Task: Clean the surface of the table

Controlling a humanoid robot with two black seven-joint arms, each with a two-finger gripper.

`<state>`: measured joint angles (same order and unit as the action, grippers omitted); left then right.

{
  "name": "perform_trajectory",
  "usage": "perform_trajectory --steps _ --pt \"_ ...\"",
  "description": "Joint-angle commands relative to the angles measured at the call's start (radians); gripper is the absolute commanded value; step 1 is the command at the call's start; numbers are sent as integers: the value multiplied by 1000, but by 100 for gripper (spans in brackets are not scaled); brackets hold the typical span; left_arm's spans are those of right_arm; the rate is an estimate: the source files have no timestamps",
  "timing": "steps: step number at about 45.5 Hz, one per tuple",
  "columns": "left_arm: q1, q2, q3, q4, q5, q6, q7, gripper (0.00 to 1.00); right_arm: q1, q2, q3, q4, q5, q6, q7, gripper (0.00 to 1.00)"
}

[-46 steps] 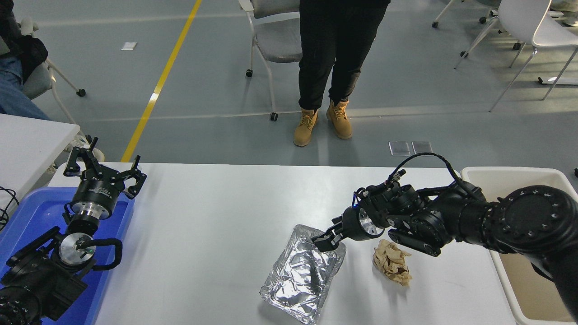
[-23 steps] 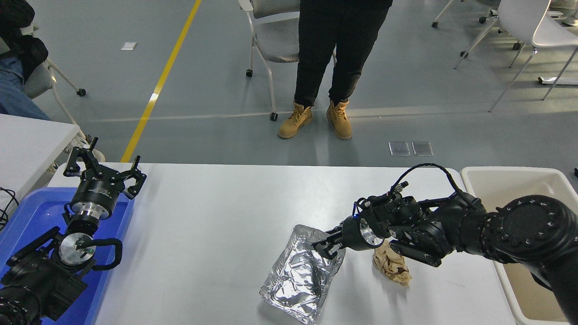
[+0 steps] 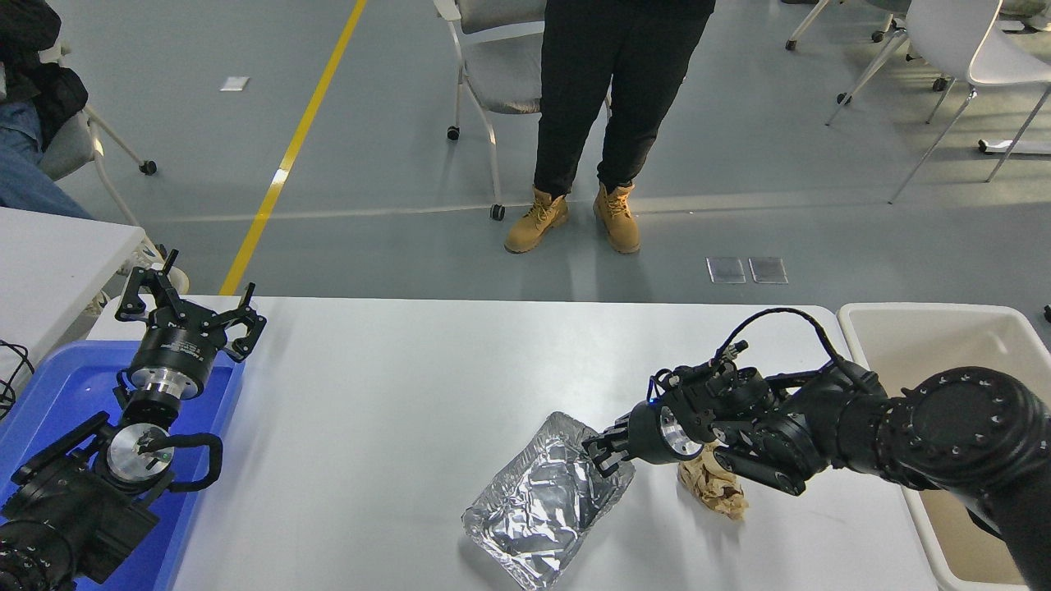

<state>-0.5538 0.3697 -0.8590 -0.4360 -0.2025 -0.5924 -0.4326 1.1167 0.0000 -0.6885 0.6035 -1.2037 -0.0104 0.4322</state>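
White table surface (image 3: 394, 410) lies under right gripper (image 3: 606, 451) pinching foil tray (image 3: 542, 509).

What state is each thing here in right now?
Foil tray: empty, crinkled, right hand on its far corner.
Paper wad: crumpled, lying on the table.
Right hand: at the foil tray's rim.
Left hand: open, over the blue tray.
Beige bin: open-topped.

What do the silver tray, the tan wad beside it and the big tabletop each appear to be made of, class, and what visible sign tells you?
Silver tray: likely thin aluminium foil, shiny, with creased, mirror-like facets.
Tan wad: probably crumpled brown paper, dull, with soft irregular folds.
Tabletop: smooth matte white, perhaps laminate; the look leaves it open.
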Motion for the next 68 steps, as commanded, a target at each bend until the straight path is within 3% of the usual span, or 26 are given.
perform_trajectory --steps 1,8,19,25,38,60,68 --pt "0 0 0 -1 0 -1 0 100 3 0 0 -16 4 1 3 0" --pt "0 0 0 0 0 -1 0 100 25 0 20 -18 30 4 8 0" --pt "0 0 0 0 0 0 0 100 103 0 6 -18 285 15 30 0" --pt "0 0 0 0 0 0 0 100 136 -8 12 -10 299 50 30 0" --pt "0 0 0 -1 0 0 0 100 261 -213 9 1 444 208 31 0" --pt "0 0 0 -1 0 0 0 100 406 -549 43 211 451 401 85 0" --pt "0 0 0 0 0 0 0 100 411 -604 122 240 451 454 85 0"
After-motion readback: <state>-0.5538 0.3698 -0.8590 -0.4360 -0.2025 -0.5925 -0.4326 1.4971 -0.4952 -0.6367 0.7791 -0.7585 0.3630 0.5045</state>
